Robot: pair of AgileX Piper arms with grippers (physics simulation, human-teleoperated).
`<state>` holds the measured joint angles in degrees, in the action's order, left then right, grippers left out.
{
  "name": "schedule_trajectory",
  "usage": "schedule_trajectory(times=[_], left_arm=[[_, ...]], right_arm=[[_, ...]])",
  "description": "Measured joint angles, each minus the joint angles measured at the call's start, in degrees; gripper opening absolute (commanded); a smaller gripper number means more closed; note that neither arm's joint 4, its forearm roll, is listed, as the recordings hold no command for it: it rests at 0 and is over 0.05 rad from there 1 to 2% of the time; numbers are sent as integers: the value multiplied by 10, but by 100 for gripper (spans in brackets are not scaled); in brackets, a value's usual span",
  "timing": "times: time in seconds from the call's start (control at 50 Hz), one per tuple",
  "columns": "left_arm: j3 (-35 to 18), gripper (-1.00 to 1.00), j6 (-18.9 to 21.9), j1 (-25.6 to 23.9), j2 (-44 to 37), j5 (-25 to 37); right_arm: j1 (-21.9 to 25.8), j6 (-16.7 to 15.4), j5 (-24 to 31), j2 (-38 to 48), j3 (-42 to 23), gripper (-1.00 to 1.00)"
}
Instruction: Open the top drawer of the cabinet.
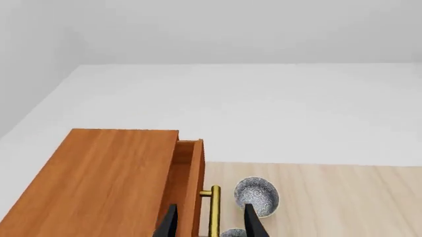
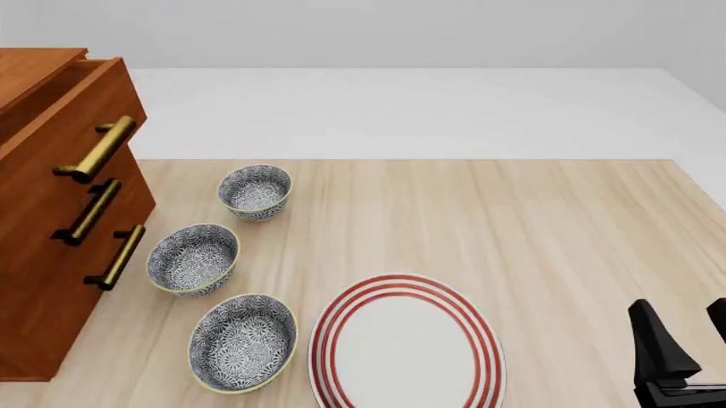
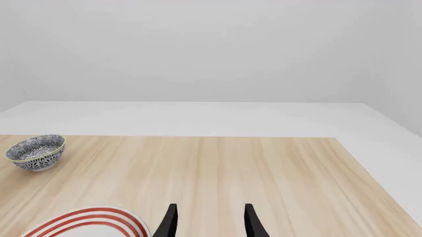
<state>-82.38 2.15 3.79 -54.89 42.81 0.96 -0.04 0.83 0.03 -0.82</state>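
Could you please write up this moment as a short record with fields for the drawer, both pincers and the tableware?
top drawer: the top drawer juts a little out of the cabinet, partly open
handle: brass bar lies between the left pincer's fingers in the left wrist view; no contact
left pincer: left pincer open, away from the handle
right pincer: right pincer open, empty, low at the table's right side
bowls: three patterned bowls in a row beside the cabinet
plate: red-ringed plate near the front edge

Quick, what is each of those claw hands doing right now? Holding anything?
Left gripper: open, fingers well short of the top drawer's brass handle, not clamped on it.
Right gripper: open, holding nothing, above the table.
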Motion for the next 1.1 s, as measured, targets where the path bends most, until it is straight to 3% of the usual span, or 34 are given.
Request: schedule_trajectory(times=[0.42,1.1], left_arm=[[-27,100,-90,-4,-57,46],[-32,100,-133,4,-116,55]], right_arm=[[0,0,0,0,0,100],[0,0,0,0,0,100]])
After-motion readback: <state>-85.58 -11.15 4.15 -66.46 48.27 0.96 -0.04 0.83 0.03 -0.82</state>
